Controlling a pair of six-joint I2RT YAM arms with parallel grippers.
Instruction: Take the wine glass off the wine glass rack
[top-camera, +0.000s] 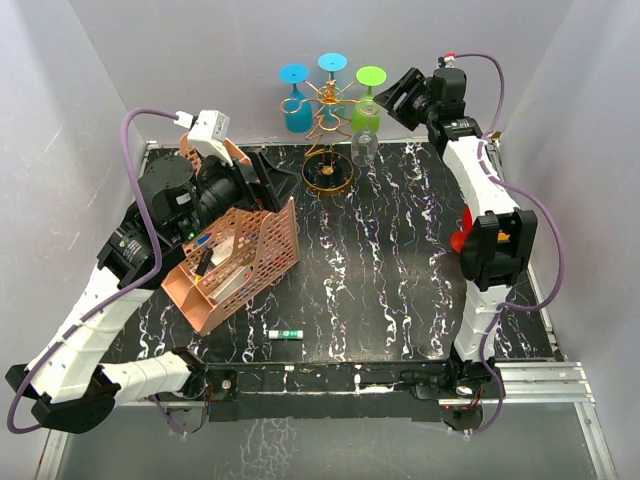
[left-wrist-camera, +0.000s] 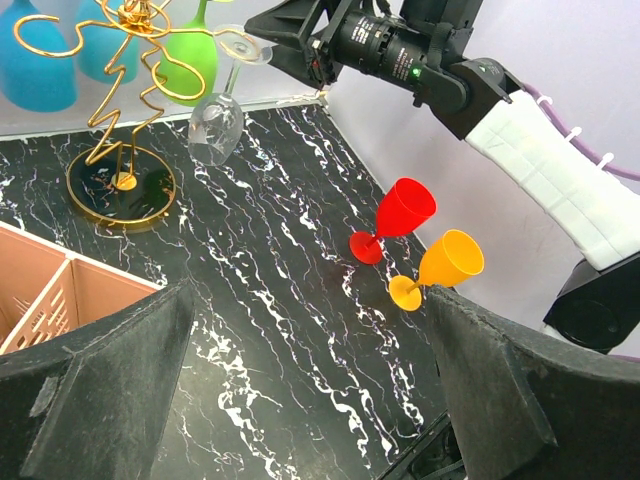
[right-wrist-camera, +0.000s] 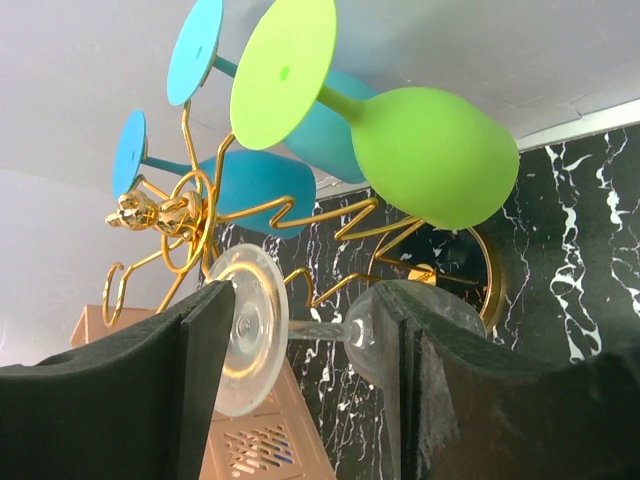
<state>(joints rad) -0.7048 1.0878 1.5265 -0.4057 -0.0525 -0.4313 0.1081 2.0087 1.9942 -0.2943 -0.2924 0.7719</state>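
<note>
Rack (left-wrist-camera: 124, 181): gold wire, upright.
R gripper (right-wrist-camera: 308, 305): jaws apart, astride clear wine glass (right-wrist-camera: 255, 340) stem.
L gripper (left-wrist-camera: 310, 295): spread wide, empty.

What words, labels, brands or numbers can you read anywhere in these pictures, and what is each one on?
None can be read.
The small white and green tube may carry print, but it is too small to make out.
The things in the pink organizer are likewise too small to read.
</note>
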